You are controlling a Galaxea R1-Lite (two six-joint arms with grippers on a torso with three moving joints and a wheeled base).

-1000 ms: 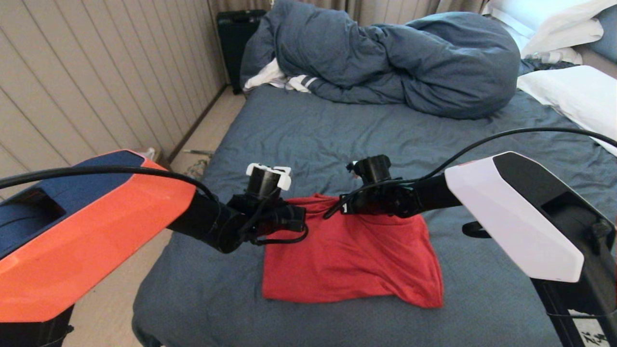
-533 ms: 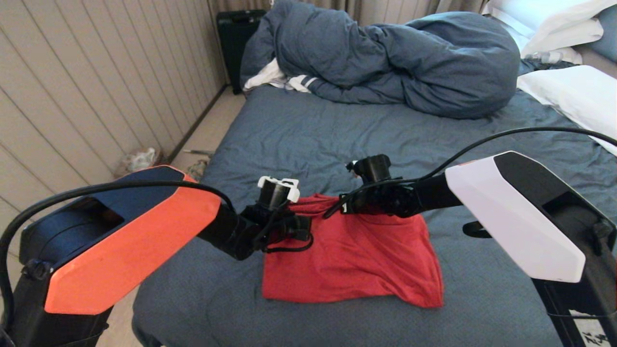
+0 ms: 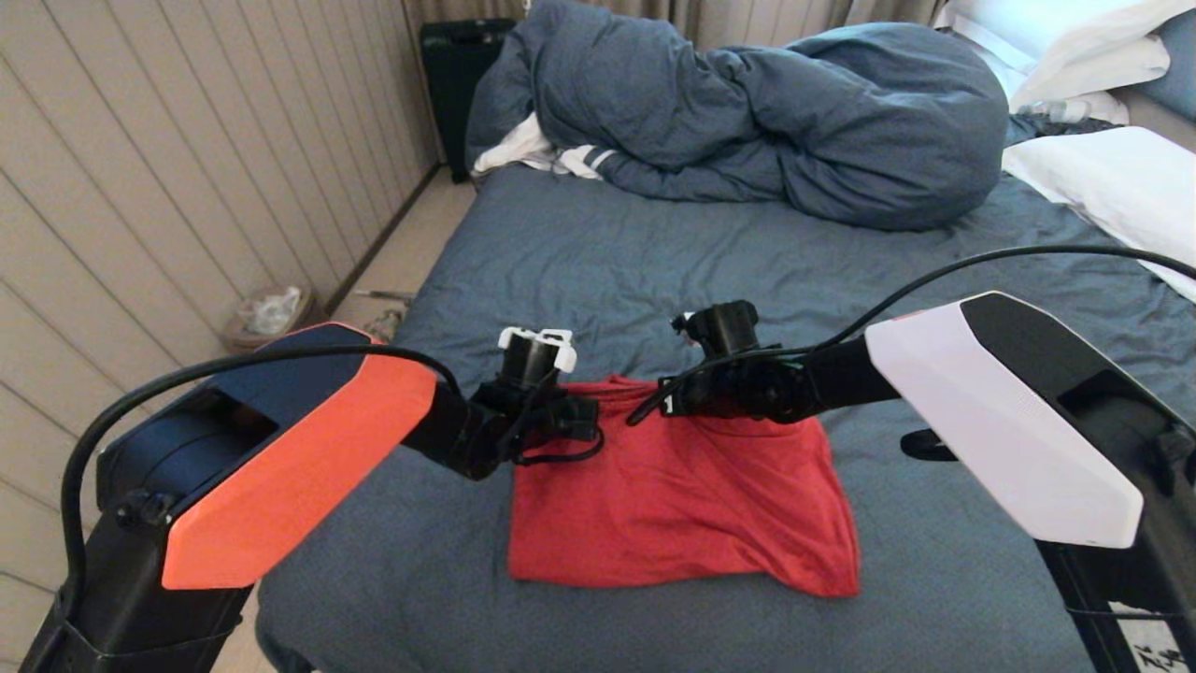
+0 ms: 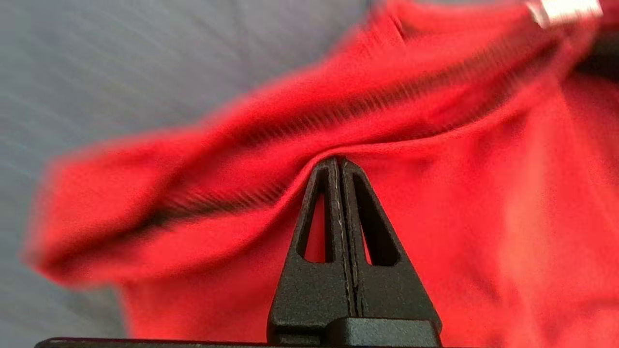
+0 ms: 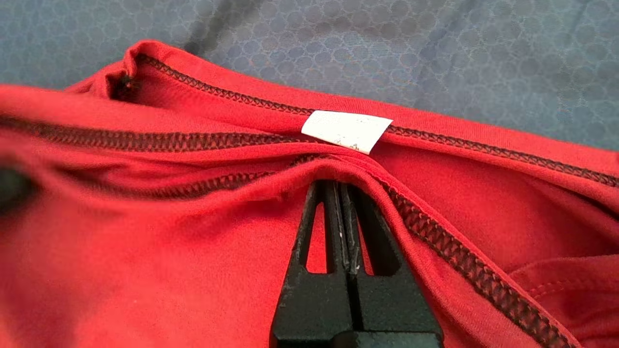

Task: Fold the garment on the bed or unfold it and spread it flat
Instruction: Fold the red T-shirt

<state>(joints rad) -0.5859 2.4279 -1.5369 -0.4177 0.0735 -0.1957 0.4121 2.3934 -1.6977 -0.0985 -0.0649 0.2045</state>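
The left gripper (image 4: pixel 337 166) is pinched fully closed, its two black fingers pressed together on a fold of the shirt (image 3: pixel 682 491) near a stitched seam. The cloth rides up over the tips, so it does have a bite of fabric; that view is smeared, though, so I cannot say how many layers are caught. The right gripper (image 5: pixel 338 186) is likewise clamped tight on a ridge of red cloth, just beside the white label (image 5: pixel 346 130) and a line of dark overlock stitching. The exposed stitching and label suggest the shirt is inside out or folded over itself there.

In the head view the two grippers sit close to each other along the shirt's far edge, left (image 3: pixel 584 421) and right (image 3: pixel 668 404), with that edge drawn up slightly. The rest of the shirt lies in a rough rectangle, near edge rumpled, on the bed (image 3: pixel 607 262), toward its near end and well apart from the bunched duvet (image 3: pixel 747 121) and the pillows (image 3: pixel 1112 182).

The shirt looks light, thin and limp: it will drape and sag from any held point and keep no shape, and its layers can cling or slide over each other. Seams and hems are the firmer places to grip. The present holds look close together, so I judge the cloth between and outside them would droop and bunch when lifted; wider holds at the corners or shoulders would carry it flatter.
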